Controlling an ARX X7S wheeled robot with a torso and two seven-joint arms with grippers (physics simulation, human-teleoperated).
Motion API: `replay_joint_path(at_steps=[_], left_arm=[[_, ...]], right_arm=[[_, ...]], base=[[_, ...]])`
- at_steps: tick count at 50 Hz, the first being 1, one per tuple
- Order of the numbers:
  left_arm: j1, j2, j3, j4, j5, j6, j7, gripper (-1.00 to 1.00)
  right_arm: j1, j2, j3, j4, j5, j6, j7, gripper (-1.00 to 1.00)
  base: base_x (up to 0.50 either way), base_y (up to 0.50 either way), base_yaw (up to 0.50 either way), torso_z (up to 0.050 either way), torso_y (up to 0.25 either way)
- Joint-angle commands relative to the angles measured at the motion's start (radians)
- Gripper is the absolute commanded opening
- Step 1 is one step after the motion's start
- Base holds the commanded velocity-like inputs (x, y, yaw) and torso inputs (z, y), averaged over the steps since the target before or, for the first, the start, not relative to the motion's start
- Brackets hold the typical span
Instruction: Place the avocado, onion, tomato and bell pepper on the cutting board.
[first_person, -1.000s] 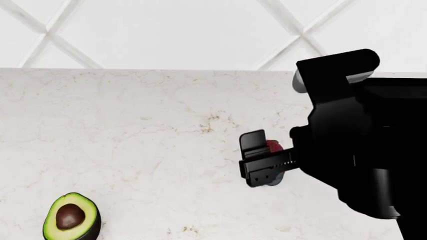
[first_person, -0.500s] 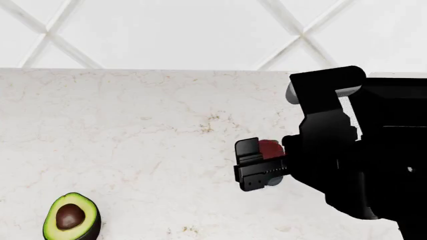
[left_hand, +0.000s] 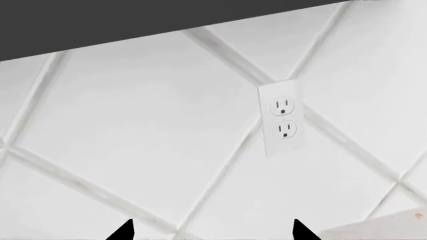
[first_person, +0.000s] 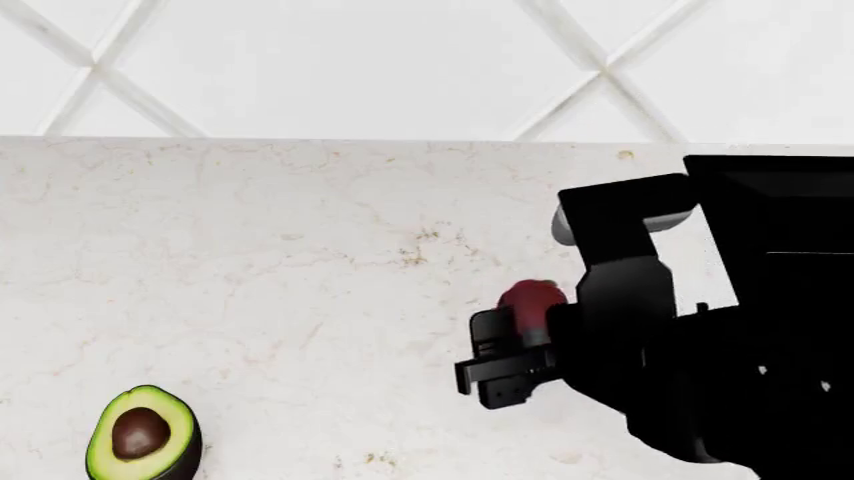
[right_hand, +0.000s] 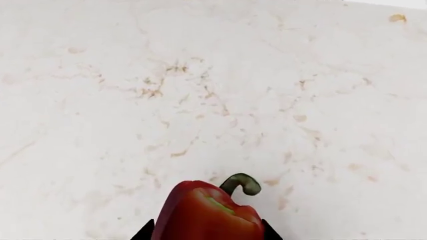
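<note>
Change since earlier frame: right hand (first_person: 514, 350) had shifted slightly toward the frame's lower left, at the bell pepper (first_person: 531, 299). Right hand: closed on the bell pepper, stem end showing between the tips in the right wrist view (right_hand: 212, 212). Left hand (left_hand: 212, 231): tips apart, holding nothing, aimed at the tiled wall. Avocado (first_person: 143, 436): lower left of head view. Cutting board: not in view. Risk, as judged: the glossy, lobed pepper could slip from a shallow pinch during carry.

Kitchen: marble counter (first_person: 267, 260), tiled backsplash (left_hand: 147, 135) w/ outlet (left_hand: 283, 119).
</note>
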Motion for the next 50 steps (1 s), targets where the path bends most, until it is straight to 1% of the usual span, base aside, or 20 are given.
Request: replay_joint_path(at_steps=[1, 5, 7, 9, 10, 11, 13, 17, 20, 24, 29, 34, 35, 36, 42, 45, 47, 50], left_arm=[[0.014, 0.022, -0.032, 0.025, 0.017, 0.000, 0.016, 1.00], [0.022, 0.021, -0.032, 0.028, 0.009, -0.002, 0.008, 1.00], [0.029, 0.021, -0.033, 0.032, 0.002, -0.003, 0.005, 1.00], [0.028, 0.019, -0.033, 0.032, -0.003, -0.005, 0.004, 1.00], [0.028, 0.023, -0.040, 0.025, -0.015, -0.012, -0.002, 1.00], [0.025, 0.043, -0.076, -0.012, -0.076, -0.052, -0.042, 1.00], [0.014, 0.061, -0.109, -0.048, -0.145, -0.097, -0.090, 1.00], [0.002, 0.055, -0.086, -0.046, -0.191, -0.137, -0.098, 1.00], [-0.022, 0.057, -0.083, -0.079, -0.293, -0.169, -0.169, 1.00], [-0.045, 0.027, -0.024, -0.094, -0.399, -0.171, -0.235, 1.00], [-0.060, -0.015, 0.060, -0.126, -0.611, -0.155, -0.369, 1.00], [-0.048, -0.043, 0.141, -0.138, -0.772, -0.126, -0.454, 1.00], [-0.044, -0.049, 0.156, -0.122, -0.768, -0.140, -0.454, 1.00], [-0.035, -0.058, 0.171, -0.134, -0.802, -0.126, -0.464, 1.00], [-0.026, -0.097, 0.236, -0.126, -0.903, -0.108, -0.490, 1.00], [-0.003, -0.119, 0.287, -0.125, -0.998, -0.071, -0.513, 1.00], [-0.002, -0.122, 0.291, -0.118, -0.984, -0.070, -0.521, 1.00], [0.008, -0.133, 0.316, -0.107, -1.022, -0.054, -0.534, 1.00]], right_arm=[[0.000, -0.012, 0.011, -0.068, -0.049, -0.026, -0.023, -1.00], [0.037, 0.020, 0.007, -0.174, -0.038, 0.016, 0.019, -1.00], [0.052, 0.031, 0.039, -0.214, 0.013, 0.046, 0.054, -1.00], [0.078, 0.054, 0.014, -0.266, -0.018, 0.058, 0.060, -1.00], [0.089, 0.059, 0.031, -0.280, 0.011, 0.073, 0.069, -1.00], [0.106, 0.065, 0.044, -0.297, 0.028, 0.088, 0.091, -1.00], [0.128, 0.077, 0.051, -0.320, 0.038, 0.102, 0.105, -1.00], [0.185, 0.098, 0.078, -0.370, 0.088, 0.148, 0.149, -1.00], [0.222, 0.105, 0.099, -0.392, 0.133, 0.177, 0.183, -1.00], [0.260, 0.117, 0.095, -0.414, 0.135, 0.196, 0.193, -1.00], [0.292, 0.129, 0.112, -0.417, 0.165, 0.213, 0.222, -1.00], [0.326, 0.132, 0.109, -0.406, 0.165, 0.221, 0.225, -1.00], [0.328, 0.134, 0.111, -0.410, 0.164, 0.219, 0.228, -1.00], [0.323, 0.136, 0.118, -0.410, 0.170, 0.213, 0.232, -1.00], [0.357, 0.142, 0.126, -0.400, 0.182, 0.221, 0.252, -1.00], [0.369, 0.141, 0.130, -0.400, 0.194, 0.225, 0.266, -1.00], [0.357, 0.148, 0.134, -0.404, 0.201, 0.220, 0.274, -1.00], [0.357, 0.155, 0.134, -0.403, 0.199, 0.217, 0.275, -1.00]], base=[[0.00, 0.00, 0.00, 0.000, 0.000], [0.00, 0.00, 0.00, 0.000, 0.000], [0.00, 0.00, 0.00, 0.000, 0.000], [0.00, 0.00, 0.00, 0.000, 0.000], [0.00, 0.00, 0.00, 0.000, 0.000], [0.00, 0.00, 0.00, 0.000, 0.000], [0.00, 0.00, 0.00, 0.000, 0.000], [0.00, 0.00, 0.00, 0.000, 0.000], [0.00, 0.00, 0.00, 0.000, 0.000], [0.00, 0.00, 0.00, 0.000, 0.000], [0.00, 0.00, 0.00, 0.000, 0.000], [0.00, 0.00, 0.00, 0.000, 0.000], [0.00, 0.00, 0.00, 0.000, 0.000], [0.00, 0.00, 0.00, 0.000, 0.000], [0.00, 0.00, 0.00, 0.000, 0.000], [0.00, 0.00, 0.00, 0.000, 0.000], [0.00, 0.00, 0.00, 0.000, 0.000], [0.00, 0.00, 0.00, 0.000, 0.000]])
